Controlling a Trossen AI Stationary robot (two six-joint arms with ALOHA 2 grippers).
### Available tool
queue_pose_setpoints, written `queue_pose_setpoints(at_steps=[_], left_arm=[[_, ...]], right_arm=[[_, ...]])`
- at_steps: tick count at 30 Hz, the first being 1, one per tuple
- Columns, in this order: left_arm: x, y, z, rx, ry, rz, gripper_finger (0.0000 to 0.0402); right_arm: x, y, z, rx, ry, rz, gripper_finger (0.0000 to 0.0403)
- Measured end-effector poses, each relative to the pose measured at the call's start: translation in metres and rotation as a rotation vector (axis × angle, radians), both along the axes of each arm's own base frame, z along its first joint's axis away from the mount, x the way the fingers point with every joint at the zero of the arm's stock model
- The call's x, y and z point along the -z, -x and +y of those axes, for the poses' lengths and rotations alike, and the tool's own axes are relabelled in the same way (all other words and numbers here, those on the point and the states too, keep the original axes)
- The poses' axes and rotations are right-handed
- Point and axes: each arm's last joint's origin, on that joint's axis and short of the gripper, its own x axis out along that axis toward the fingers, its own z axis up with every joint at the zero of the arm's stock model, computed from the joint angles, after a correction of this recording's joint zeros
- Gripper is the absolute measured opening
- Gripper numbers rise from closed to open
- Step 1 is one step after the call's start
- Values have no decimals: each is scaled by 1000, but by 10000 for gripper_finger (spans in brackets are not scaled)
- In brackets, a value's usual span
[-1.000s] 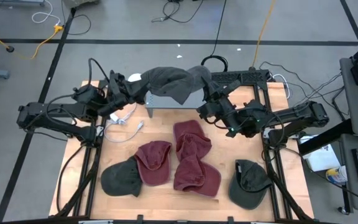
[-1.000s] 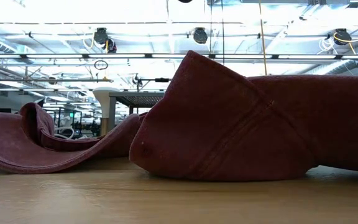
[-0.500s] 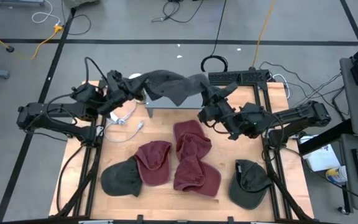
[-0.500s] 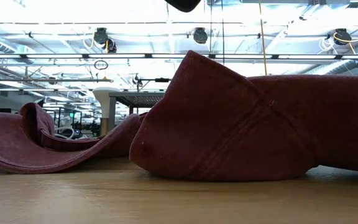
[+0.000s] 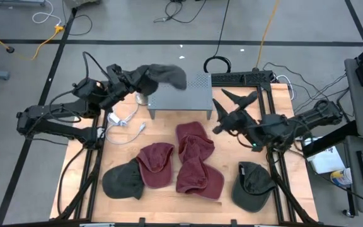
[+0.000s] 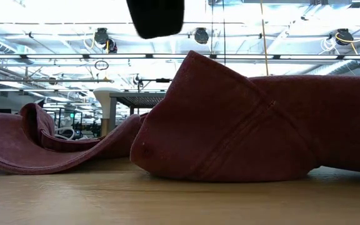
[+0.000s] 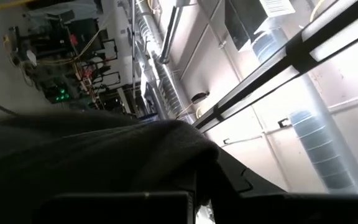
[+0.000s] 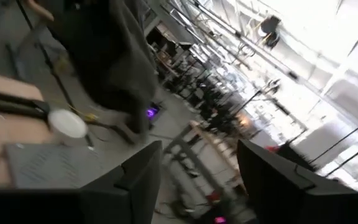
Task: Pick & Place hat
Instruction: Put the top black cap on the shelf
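The left gripper (image 5: 133, 81) was clamped shut on a dark grey, limp cloth hat (image 5: 161, 75), which hung in the air over the far left corner of a grey perforated metal stand (image 5: 183, 98) at the far side of the wooden table (image 5: 149, 202). The right gripper (image 5: 237, 104), just right of the stand, stood with its fingers spread wide and held nothing.

Three maroon cloth hats (image 5: 189, 157) lay at the table's middle, with an olive-green cap (image 5: 121, 181) near left and another olive-green cap (image 5: 253, 183) near right.

The step in hand appeared to be carrying the grey hat to its resting place with one arm alone. Done well, the grip would stay firm until the loose crown had settled on a surface, since the drooping fabric could catch the stand's edge or the white cable (image 5: 126, 120) beside it. The right arm would best stay clear of the path.
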Motion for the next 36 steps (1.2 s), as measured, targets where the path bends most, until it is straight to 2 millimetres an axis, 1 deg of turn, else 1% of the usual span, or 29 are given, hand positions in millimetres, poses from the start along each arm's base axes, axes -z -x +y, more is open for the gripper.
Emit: queue_pose_setpoints(at_steps=[4, 7, 11, 15, 20, 26, 29, 31, 36], left_arm=[[0, 0, 4, -35, -81, 42, 15], [1, 0, 7, -41, -150, 74, 15], [2, -1, 12, -22, -236, 125, 15], [6, -3, 19, 19, -277, 235, 15], [-11, -7, 26, 79, -339, 464, 15], [-47, -18, 35, 104, -526, 678, 15], [-58, -27, 40, 129, -642, 761, 15], [-61, -32, 43, 142, -702, 817, 15], [-70, -44, 51, 110, -865, 893, 15]], right_arm=[[-2, 12, 6, -121, -75, -68, 203], [-3, 20, 8, -261, -138, -112, 198], [-4, 28, 7, -434, -261, -162, 194], [-3, 35, 1, -532, -356, -171, 194], [-5, 41, -3, -529, -374, -179, 192], [-6, 41, -5, -520, -312, -142, 192], [-6, 41, -5, -518, -293, -128, 192], [-6, 41, -5, -517, -272, -112, 192], [-6, 41, -5, -514, -211, -69, 192]])
